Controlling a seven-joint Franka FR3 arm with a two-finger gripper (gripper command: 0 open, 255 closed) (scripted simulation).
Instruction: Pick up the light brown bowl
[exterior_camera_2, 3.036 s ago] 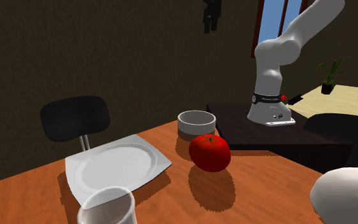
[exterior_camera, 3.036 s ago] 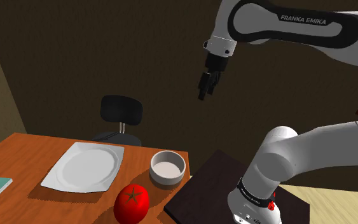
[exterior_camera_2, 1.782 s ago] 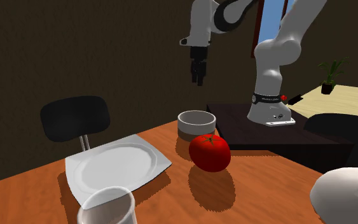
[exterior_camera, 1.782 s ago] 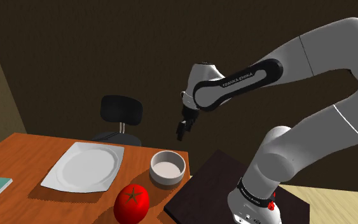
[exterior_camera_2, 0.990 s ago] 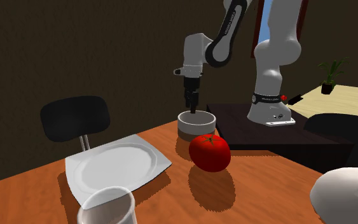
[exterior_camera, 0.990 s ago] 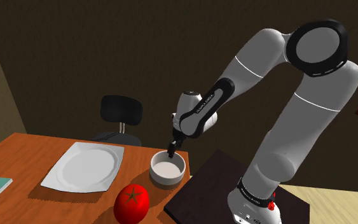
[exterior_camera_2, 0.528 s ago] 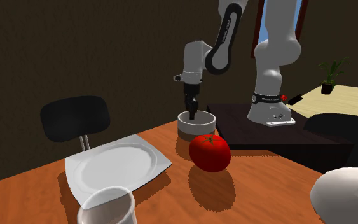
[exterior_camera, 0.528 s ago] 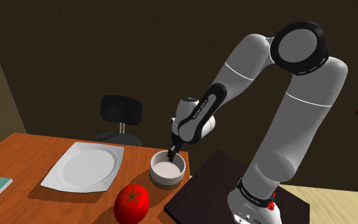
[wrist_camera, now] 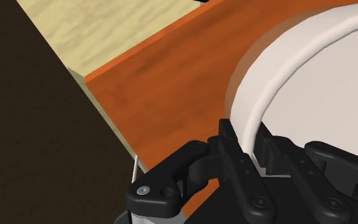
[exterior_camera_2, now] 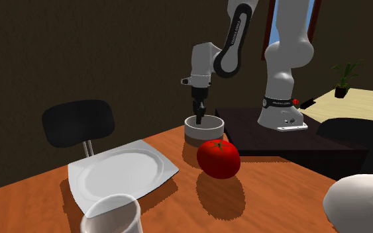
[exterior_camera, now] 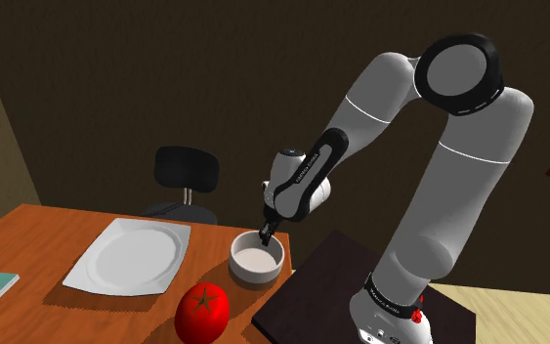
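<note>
Your gripper [exterior_camera: 264, 236] is pinched narrow on the rim of the pale bowl [exterior_camera: 253, 266], one finger inside and one outside. The bowl sits on the table [exterior_camera: 28, 235] just beside the plate [exterior_camera: 131, 256], at the plate's right in the shoulder view. The tomato [exterior_camera: 202, 311] is near the plate too.

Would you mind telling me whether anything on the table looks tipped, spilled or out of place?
Nothing stands out. The bowl sits upright on the table, with the gripper shut on its rim. The plate lies flat, and the tomato stands stem-up beside them.
</note>
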